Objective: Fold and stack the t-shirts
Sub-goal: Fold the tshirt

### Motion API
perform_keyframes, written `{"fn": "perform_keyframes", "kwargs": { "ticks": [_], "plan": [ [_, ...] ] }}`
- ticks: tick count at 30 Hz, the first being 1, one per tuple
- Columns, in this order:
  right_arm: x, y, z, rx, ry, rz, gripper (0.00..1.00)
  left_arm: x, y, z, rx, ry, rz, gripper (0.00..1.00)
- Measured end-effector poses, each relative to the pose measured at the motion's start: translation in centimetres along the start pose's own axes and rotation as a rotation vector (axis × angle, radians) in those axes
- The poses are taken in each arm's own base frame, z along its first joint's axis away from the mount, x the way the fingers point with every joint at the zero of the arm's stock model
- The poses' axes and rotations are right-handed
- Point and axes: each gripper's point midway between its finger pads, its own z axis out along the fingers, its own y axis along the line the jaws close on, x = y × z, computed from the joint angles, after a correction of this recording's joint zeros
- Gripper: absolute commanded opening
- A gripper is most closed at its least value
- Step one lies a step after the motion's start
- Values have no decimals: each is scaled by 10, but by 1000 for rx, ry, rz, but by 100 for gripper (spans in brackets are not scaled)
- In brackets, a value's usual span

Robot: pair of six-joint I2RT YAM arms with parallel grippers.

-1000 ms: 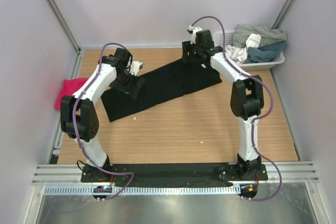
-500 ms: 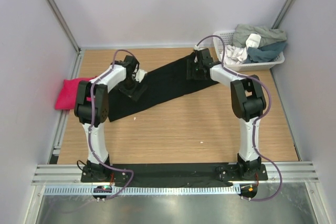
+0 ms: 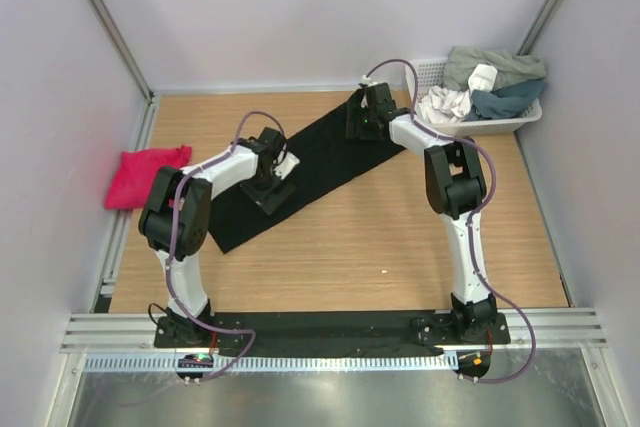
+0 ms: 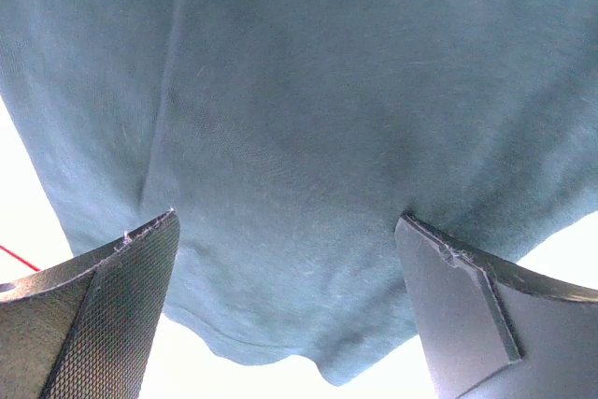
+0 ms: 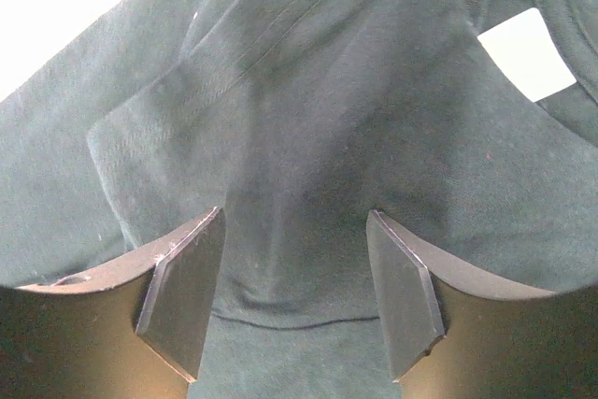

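Observation:
The black t-shirt [image 3: 322,157] lies as a long folded strip, running diagonally from near left to far right on the wooden table [image 3: 350,247]. My left gripper [image 3: 272,183] is over the strip's left half. In the left wrist view it [image 4: 288,223] stands wide open above the cloth's edge [image 4: 280,137]. My right gripper [image 3: 365,117] is at the strip's far right end. Seen from the right wrist it [image 5: 294,217] is open, with a fold of the shirt [image 5: 308,119] between its fingers and a white tag [image 5: 525,53] to the right. The pink t-shirt [image 3: 146,175] lies folded at the left edge.
A white latticed basket [image 3: 512,123] heaped with clothes [image 3: 490,82] stands at the far right corner. Walls close in the table on the left, back and right. Bare wood lies nearer than the black strip.
Both arms have come down. The left gripper has slid right and nearer along the black shirt; the right one has returned to the far end. The strip has shifted slightly right and the pink shirt shows more fully.

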Motion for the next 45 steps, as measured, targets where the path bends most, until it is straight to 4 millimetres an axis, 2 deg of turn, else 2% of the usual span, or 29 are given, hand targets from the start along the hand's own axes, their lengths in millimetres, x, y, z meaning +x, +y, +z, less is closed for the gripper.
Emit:
{"fn": "perform_keyframes", "kwargs": {
  "ticks": [4,8,12,16,22,26,29,32,35,38,42,45],
  "plan": [
    [-9,9,12,-31,-15,-5,68,-1,-25,-6,-11,-9,77,100],
    [-17,20,21,-63,-31,-13,68,-2,-59,-12,-1,-21,171,99],
    [-25,34,31,-103,-47,-24,68,-9,-99,-18,20,-39,266,100],
    [-29,50,40,-138,-59,-39,68,-20,-129,-22,42,-45,329,100],
    [-32,67,45,-166,-77,-58,69,-37,-159,-25,63,-55,384,100],
    [-31,68,45,-163,-78,-82,69,-47,-176,-26,87,-65,396,100],
    [-31,65,45,-150,-82,-106,69,-53,-182,-27,96,-73,398,100],
    [-27,59,36,-129,-66,-117,69,-55,-182,-28,91,-77,398,99],
    [-29,52,15,-107,-56,-125,70,-55,-178,-32,77,-84,399,100],
    [-39,51,-15,-98,-71,-128,70,-57,-172,-48,63,-110,397,100],
    [-59,53,-61,-107,-125,-124,70,-56,-163,-80,50,-176,386,100],
    [-68,53,-81,-118,-155,-113,70,-48,-160,-93,53,-194,382,100]
  ]
}}
